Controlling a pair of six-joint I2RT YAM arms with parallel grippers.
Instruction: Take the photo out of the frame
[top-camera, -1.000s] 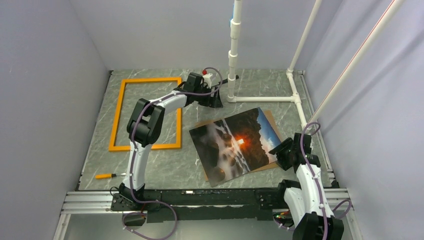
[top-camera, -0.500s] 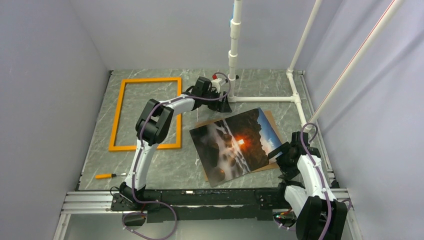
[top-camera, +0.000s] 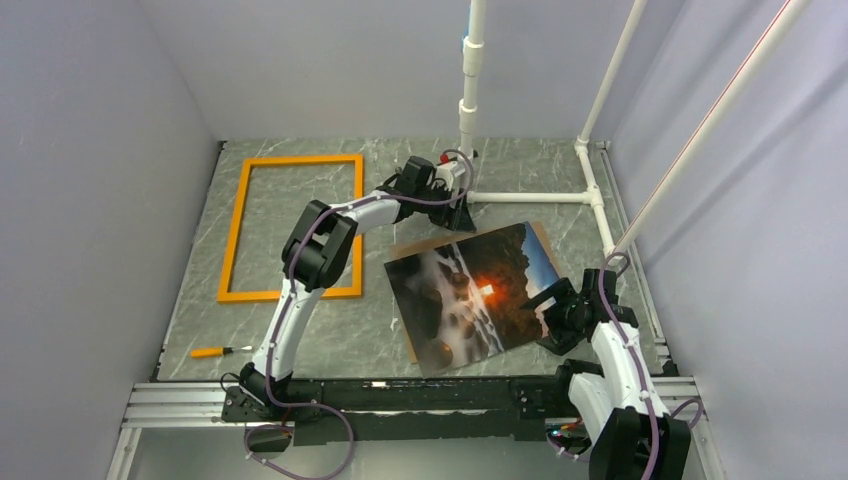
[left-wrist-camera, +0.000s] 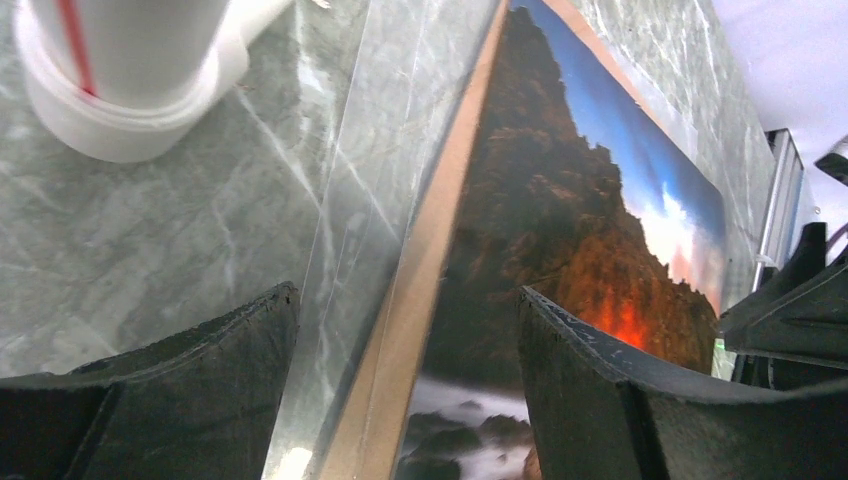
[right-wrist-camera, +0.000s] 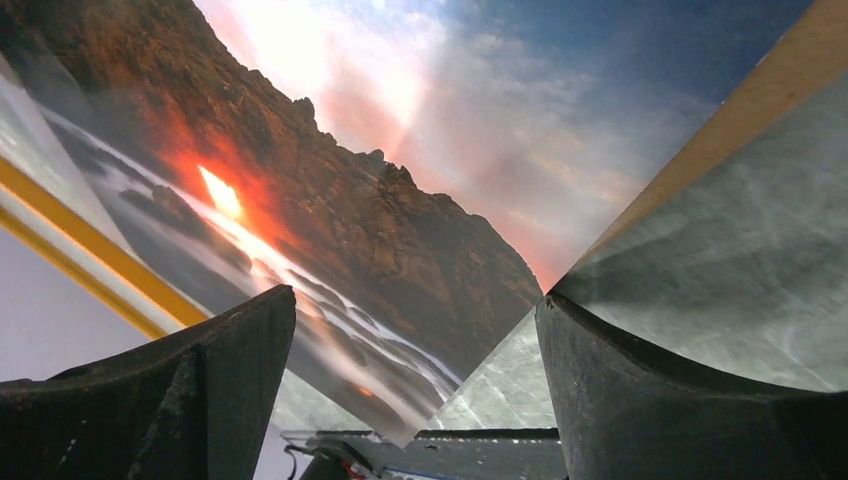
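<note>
Top external view: the left gripper (top-camera: 458, 212) sits at the far edge of the photo (top-camera: 470, 290), jaws spread wide, holding nothing. From its wrist, the photo's brown edge lies between the two fingers (left-wrist-camera: 200, 380). The right gripper (top-camera: 548, 305) is also spread wide and empty, at the photo's right edge. The photo lies picture side up, at a slant on the table (top-camera: 330, 330), just beside the orange frame (top-camera: 236, 225) and outside it. A white pipe (top-camera: 468, 120) stands close behind the left gripper. Bare table lies in front of the photo.
</note>
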